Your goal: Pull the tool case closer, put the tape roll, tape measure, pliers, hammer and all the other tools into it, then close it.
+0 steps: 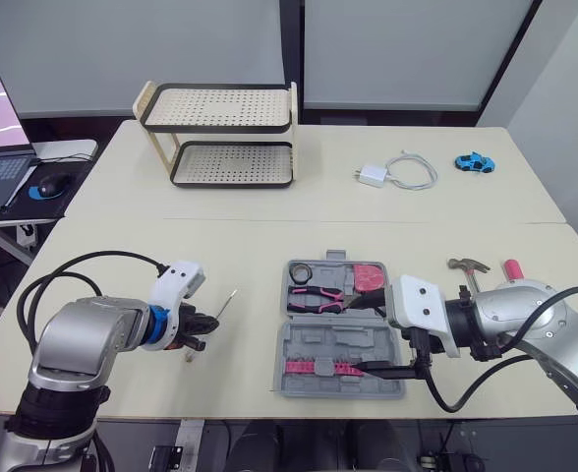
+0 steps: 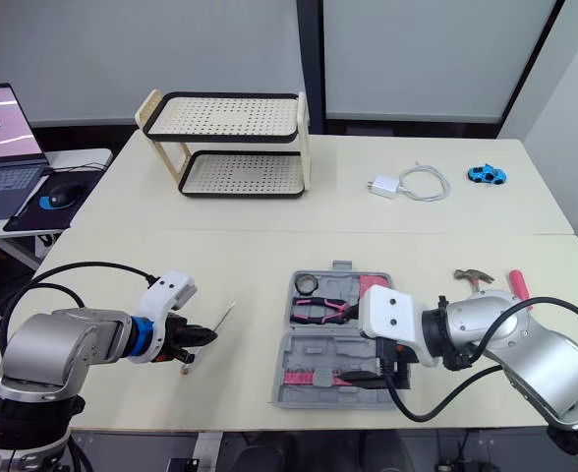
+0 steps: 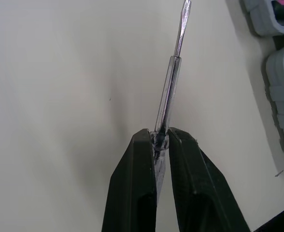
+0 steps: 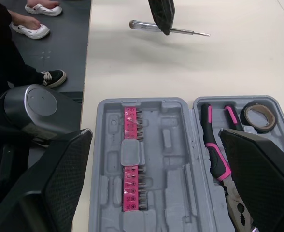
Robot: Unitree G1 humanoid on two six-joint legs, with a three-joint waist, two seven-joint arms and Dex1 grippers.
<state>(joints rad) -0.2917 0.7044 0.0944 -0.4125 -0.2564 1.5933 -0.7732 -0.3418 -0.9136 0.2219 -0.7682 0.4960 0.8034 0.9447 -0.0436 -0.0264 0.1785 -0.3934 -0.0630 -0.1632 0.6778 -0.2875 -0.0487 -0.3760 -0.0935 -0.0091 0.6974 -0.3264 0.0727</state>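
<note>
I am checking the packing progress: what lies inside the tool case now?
In the tool case: tape roll, pliers, pink tape measure and pink bit strips. The right pincer, open, covers part of its right side.

Matt grey plastic tool case [image 1: 309,344]; clear-handled metal screwdriver [image 3: 168,92]; smooth table [image 1: 269,246].
</note>
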